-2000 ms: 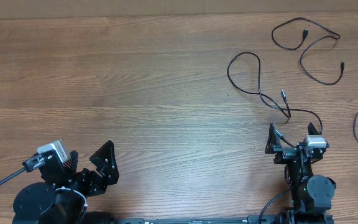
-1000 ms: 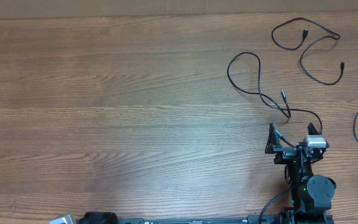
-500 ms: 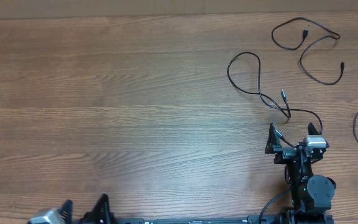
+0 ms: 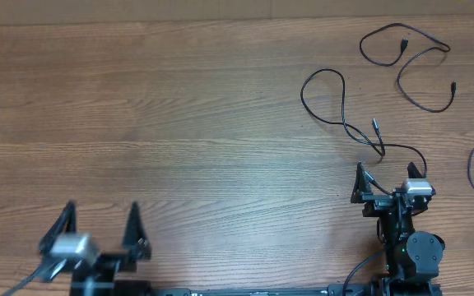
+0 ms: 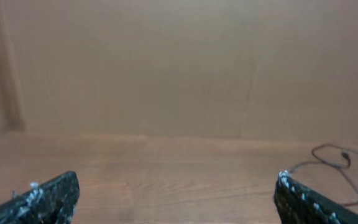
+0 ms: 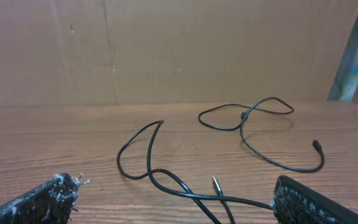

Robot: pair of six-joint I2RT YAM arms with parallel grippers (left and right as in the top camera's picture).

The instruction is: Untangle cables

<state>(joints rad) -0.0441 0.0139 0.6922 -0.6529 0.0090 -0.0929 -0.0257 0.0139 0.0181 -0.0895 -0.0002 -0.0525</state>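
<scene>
Swinging back into the overhead view, the left hand now sits at the lower-left edge of the desk, its fingers spread wide. The right hand has not shifted and is equally wide. One looped black cable lies just ahead of the right hand, crossing itself near its plug tip. A second cable curls farther back, apart from it. A third cable shows at the right edge.

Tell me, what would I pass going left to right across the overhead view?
First the left gripper → looped cable → cable cut off at the right edge.
</scene>
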